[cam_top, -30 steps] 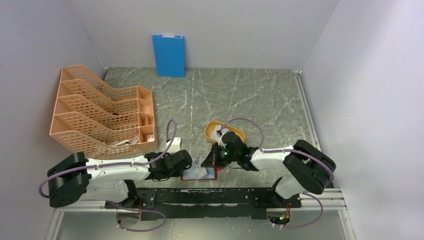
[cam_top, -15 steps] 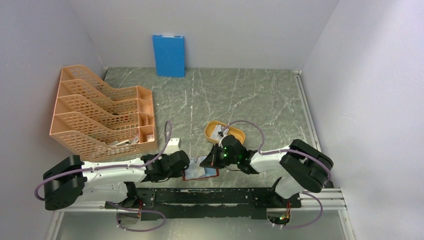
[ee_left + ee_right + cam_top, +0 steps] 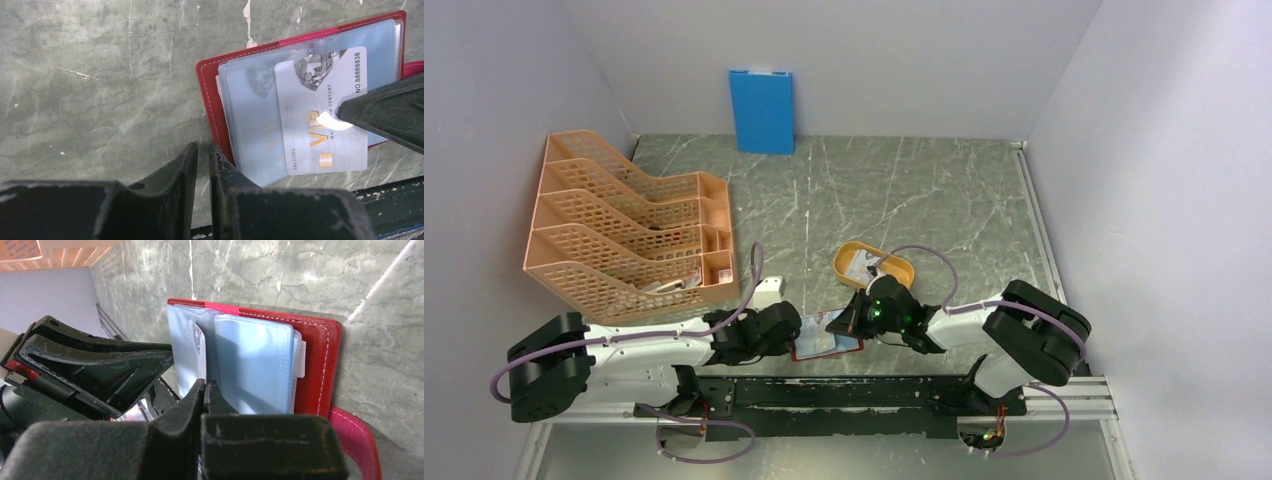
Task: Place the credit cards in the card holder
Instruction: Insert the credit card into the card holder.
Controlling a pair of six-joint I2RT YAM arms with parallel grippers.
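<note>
Grey-green marbled tabletop [image 3: 944, 200], both arms low at its near edge. The open red card holder [image 3: 816, 348] lies flat between them, just inside that edge, inner side up. A yellow tray [image 3: 842, 262] sits just beyond, toward the far side, with the other credit cards [image 3: 864, 268] in it. The left hand [image 3: 203, 147] is at the holder's left near corner, nearly clenched with a thin slit between its fingers and nothing visible in the slit. One finger overlaps the cover's corner, but I cannot tell whether it nips or only presses. The right hand [image 3: 204, 385] comes in from the right, clenched on one credit card [image 3: 305, 100] by its right edge. That card, a white VIP one, lies over the clear sleeves [image 3: 250, 110] and is not yet in a pocket. Step in hand, by my reading: slip this card into a sleeve. To do it well, the left hand should pin the cover so the holder does not skate left when pushed. The card's leading edge should be squared to the sleeve mouth, which I cannot make out from here. The card should go in at a shallow angle with short, slow strokes, the grip out at the trailing edge so the fingers do not hit the plastic. The right hand should let go only once most of the card is seated. Risk: the card rides over the sleeve top instead of entering.
</note>
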